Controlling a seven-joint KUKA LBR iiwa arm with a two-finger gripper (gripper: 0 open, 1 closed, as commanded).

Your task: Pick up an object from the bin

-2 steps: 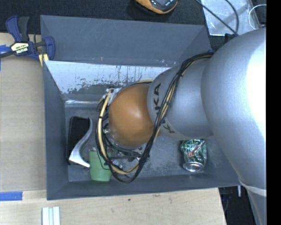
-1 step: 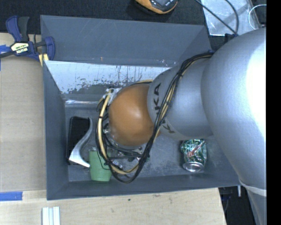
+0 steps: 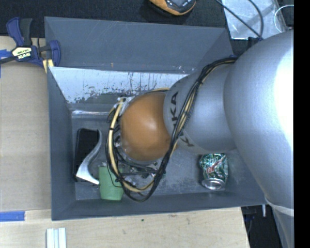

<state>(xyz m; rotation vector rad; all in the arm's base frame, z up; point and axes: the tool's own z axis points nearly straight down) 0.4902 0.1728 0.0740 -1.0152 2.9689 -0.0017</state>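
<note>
My gripper [image 3: 137, 171] is low in the bin's front left part, its dark body showing just under the arm's wrist cover. Right beside it on the left stands a green cylinder-shaped thing [image 3: 109, 186], close to or touching the gripper's body. A white curved piece [image 3: 89, 168] lies just left of the green thing. Behind that, a flat black rectangular thing [image 3: 86, 142] rests against the bin's left wall. What lies directly beneath the gripper is hidden.
A crushed green and white drink can [image 3: 213, 170] lies at the bin's front right, apart from the gripper. The arm and its orange cover with looping cables hide the middle of the bin. The bin's walls slope steeply inward.
</note>
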